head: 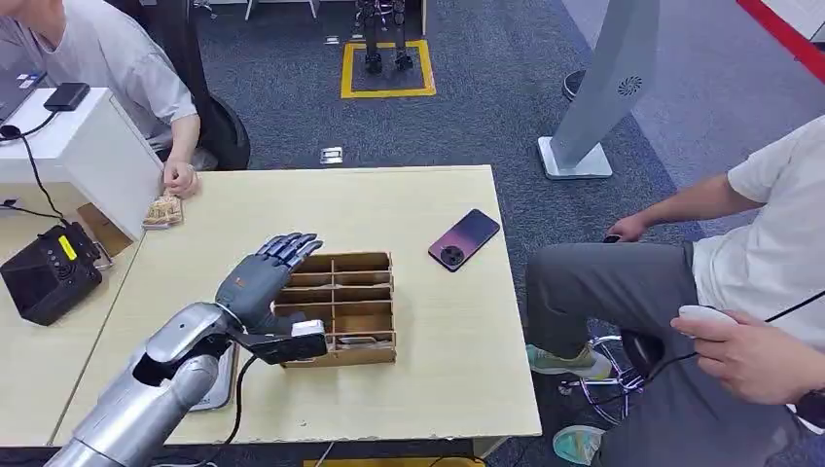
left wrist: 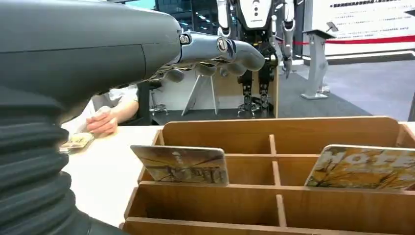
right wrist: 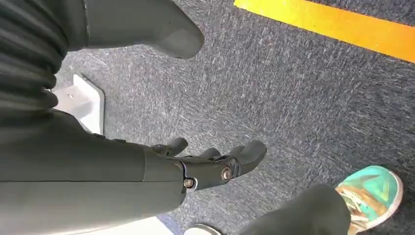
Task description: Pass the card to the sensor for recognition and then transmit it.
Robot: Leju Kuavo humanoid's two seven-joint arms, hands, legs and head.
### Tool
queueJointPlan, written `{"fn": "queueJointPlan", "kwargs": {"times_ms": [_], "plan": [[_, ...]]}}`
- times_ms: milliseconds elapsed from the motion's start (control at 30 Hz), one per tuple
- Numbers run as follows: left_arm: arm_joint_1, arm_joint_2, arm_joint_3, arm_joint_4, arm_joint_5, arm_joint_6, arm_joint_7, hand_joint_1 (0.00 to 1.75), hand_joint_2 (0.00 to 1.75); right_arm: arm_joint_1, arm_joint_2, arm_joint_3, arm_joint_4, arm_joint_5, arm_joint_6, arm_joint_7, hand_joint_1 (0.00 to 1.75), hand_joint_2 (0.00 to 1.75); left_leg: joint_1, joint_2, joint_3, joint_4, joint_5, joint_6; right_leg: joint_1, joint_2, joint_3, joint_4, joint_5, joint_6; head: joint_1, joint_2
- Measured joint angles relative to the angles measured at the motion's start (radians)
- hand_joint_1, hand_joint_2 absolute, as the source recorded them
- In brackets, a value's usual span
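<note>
- Cards: two stand on edge in wooden divider box (head: pixel 336 306) at table (head: pixel 457 389) centre; one card (left wrist: pixel 181 164) left slot, second card (left wrist: pixel 364 166) to its right.
- Left hand (head: pixel 265 275) hovers over box's left side, fingers spread, holding nothing.
- Right hand (right wrist: pixel 210 164) hangs over carpet, loosely spread, empty.
- Judgement: card is thin, light, stiff, probably slick. Pinch exposed top edge, lift straight up.
- Black reader (head: pixel 44 272) sits far left.
</note>
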Motion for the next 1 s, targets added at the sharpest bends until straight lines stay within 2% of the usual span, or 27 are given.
{"fn": "queueJointPlan", "kwargs": {"times_ms": [700,733,767,1000], "plan": [[-0.005,0.008,0.000,0.016,-0.001,-0.011,0.000,0.00,1.75,-0.001,0.000,0.016,0.000,-0.006,-0.004,-0.008,0.00,1.75,0.000,0.000,0.000,0.000,0.000,0.000,0.000,0.000,0.000,0.000,0.000,0.000,0.000,0.000],[-0.005,0.008,0.000,0.017,-0.001,-0.011,0.000,1.62,1.75,-0.001,0.000,0.016,0.000,-0.006,-0.004,-0.008,0.00,1.75,0.000,0.000,0.000,0.000,0.000,0.000,0.000,0.000,0.000,0.000,0.000,0.000,0.000,0.000],[-0.005,0.008,0.000,0.017,0.000,-0.012,0.000,1.75,1.75,-0.001,0.000,0.016,0.000,-0.006,-0.004,-0.008,0.00,1.75,0.000,0.000,0.000,0.000,0.000,0.000,0.000,0.000,0.000,0.000,0.000,0.000,0.000,0.000],[-0.011,0.013,0.000,0.017,0.007,-0.019,-0.006,1.75,1.75,-0.001,0.000,0.021,0.000,-0.012,-0.006,-0.009,0.00,1.75,0.000,0.000,0.000,0.000,0.000,0.000,0.000,0.000,0.000,0.000,0.000,0.000,0.000,0.000]]}}
